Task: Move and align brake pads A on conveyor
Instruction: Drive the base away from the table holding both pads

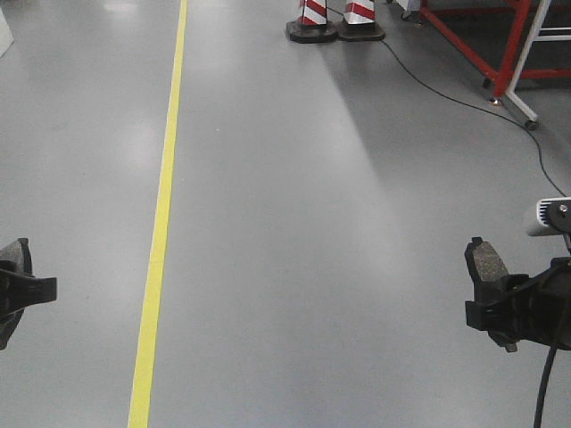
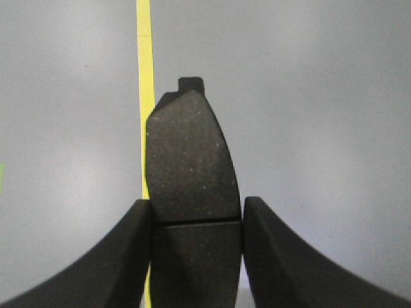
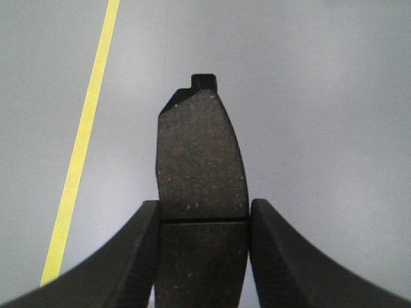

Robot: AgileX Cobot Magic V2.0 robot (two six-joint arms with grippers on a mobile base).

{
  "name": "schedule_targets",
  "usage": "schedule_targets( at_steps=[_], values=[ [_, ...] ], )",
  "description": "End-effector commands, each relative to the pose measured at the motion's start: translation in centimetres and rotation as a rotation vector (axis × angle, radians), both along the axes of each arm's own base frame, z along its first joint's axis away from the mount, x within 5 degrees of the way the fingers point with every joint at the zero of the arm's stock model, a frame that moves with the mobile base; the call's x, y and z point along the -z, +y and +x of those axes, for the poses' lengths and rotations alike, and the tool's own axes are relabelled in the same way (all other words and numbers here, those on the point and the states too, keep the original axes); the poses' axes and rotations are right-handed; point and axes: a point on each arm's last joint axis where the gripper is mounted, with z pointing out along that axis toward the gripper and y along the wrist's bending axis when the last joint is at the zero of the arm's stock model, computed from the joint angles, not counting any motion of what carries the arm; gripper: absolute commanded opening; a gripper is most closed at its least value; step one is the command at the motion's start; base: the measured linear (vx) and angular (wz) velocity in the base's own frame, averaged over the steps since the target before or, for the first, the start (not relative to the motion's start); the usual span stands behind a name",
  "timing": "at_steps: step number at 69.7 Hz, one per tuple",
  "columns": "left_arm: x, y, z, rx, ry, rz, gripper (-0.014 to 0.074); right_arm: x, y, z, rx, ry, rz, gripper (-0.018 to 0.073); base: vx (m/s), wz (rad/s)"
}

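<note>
Each gripper carries one brake pad over the grey floor. In the left wrist view a dark grey brake pad (image 2: 191, 173) with a groove across its middle stands between the two black fingers, and my left gripper (image 2: 196, 221) is shut on it. The right wrist view shows a like brake pad (image 3: 202, 167) pinched by my right gripper (image 3: 203, 221). In the front view the left gripper (image 1: 20, 283) shows at the left edge, and the right gripper (image 1: 500, 308) holds its brake pad (image 1: 489, 263) upright at the right edge. The conveyor is out of view.
A yellow floor line (image 1: 161, 223) runs away from me left of centre. Two red-and-white cones (image 1: 335, 18) stand at the far end. A red frame (image 1: 500, 45) on casters and a black cable (image 1: 500, 111) lie at the far right.
</note>
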Motion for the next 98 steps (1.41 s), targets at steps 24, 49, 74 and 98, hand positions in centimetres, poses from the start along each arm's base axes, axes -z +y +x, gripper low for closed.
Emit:
schedule_targets(
  at_steps=[24, 49, 74, 98],
  values=[
    [-1.58, -0.29, 0.37, 0.020, -0.106, -0.018, 0.0132, -1.75, 0.05, 0.52, -0.001, -0.116, 0.017, 0.0013, 0.36, 0.07],
    [-1.58, -0.29, 0.37, 0.020, -0.106, -0.018, 0.0132, -1.75, 0.05, 0.52, -0.001, -0.116, 0.017, 0.0013, 0.42, 0.07],
    [-1.58, -0.29, 0.37, 0.020, -0.106, -0.018, 0.0132, -1.75, 0.05, 0.51, -0.001, -0.115, 0.017, 0.0013, 0.45, 0.04],
    [-1.58, -0.29, 0.37, 0.020, -0.106, -0.018, 0.0132, -1.75, 0.05, 0.51, -0.001, -0.115, 0.017, 0.0013, 0.47, 0.03]
  ],
)
